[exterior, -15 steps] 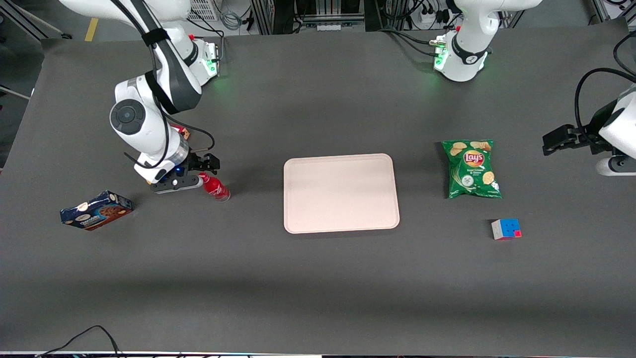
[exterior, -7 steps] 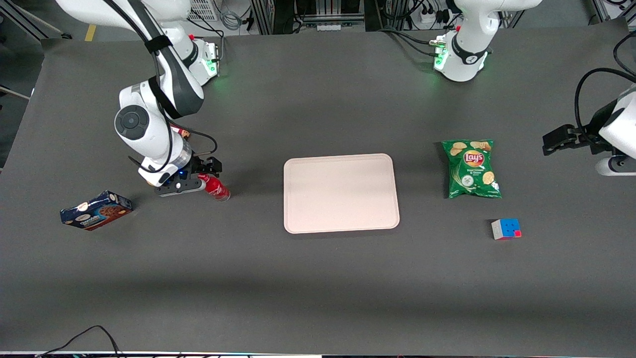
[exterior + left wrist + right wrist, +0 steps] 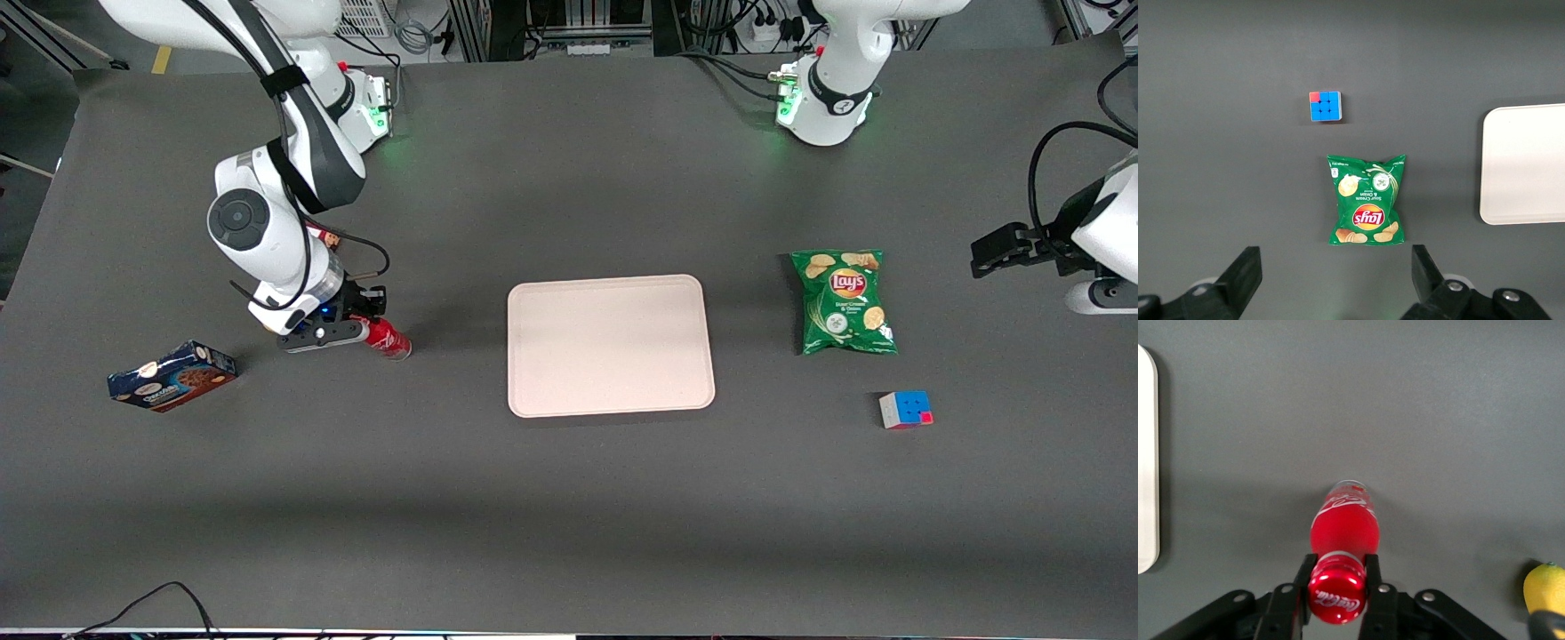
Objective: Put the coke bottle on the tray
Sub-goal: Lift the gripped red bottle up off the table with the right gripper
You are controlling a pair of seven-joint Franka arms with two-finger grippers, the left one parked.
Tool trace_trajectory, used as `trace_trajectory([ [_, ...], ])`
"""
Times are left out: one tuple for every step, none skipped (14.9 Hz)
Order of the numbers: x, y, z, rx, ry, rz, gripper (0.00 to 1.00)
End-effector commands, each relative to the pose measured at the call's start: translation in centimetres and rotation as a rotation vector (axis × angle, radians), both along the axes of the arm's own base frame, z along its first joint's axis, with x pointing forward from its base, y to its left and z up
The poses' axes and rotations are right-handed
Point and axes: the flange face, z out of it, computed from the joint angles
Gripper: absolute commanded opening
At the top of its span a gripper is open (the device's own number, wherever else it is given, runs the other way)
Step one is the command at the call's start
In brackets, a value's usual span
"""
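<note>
Red coke bottle (image 3: pixel 388 339) stands on the desk toward the working arm's end, well apart from the tray (image 3: pixel 610 344) at mid-desk. Gripper (image 3: pixel 363 316) at its top. Right wrist view: fingers (image 3: pixel 1373 570) close on the bottle (image 3: pixel 1343 540) at its neck.

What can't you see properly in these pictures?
- Front view: the working arm's wrist covers the cap end of the coke bottle and most of the end effector.
- Right wrist view: the picture's edge cuts off the tray and the yellow item.
- Right wrist view: the end effector's fingers flank the bottle's neck; real contact can't be confirmed.
- Front view: the print on the cookie box is too small to read.
</note>
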Motion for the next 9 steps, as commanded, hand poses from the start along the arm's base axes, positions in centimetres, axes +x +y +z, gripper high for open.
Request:
trace_trajectory([
  [0.4,0.2,0.8,-0.01,-0.029,-0.021,0.0],
  [0.3,0.4,1.6,-0.013,-0.037,-0.032,0.0],
  [0.3,0.7,3.1,-0.02,-0.045,-0.038,0.0],
  [0.2,1.3,5.0,-0.032,-0.036,-0.046,0.0],
  [0.2,1.7,7.4,-0.043,-0.029,-0.058,0.0],
  [0.2,2.4,9.7,-0.05,-0.029,-0.062,0.0],
  [-0.1,3.3,12.0,-0.058,-0.038,-0.057,0.0],
  [-0.2,3.8,14.5,-0.066,-0.042,-0.057,0.0],
  [0.0,4.1,17.2,-0.069,-0.036,-0.058,0.0],
])
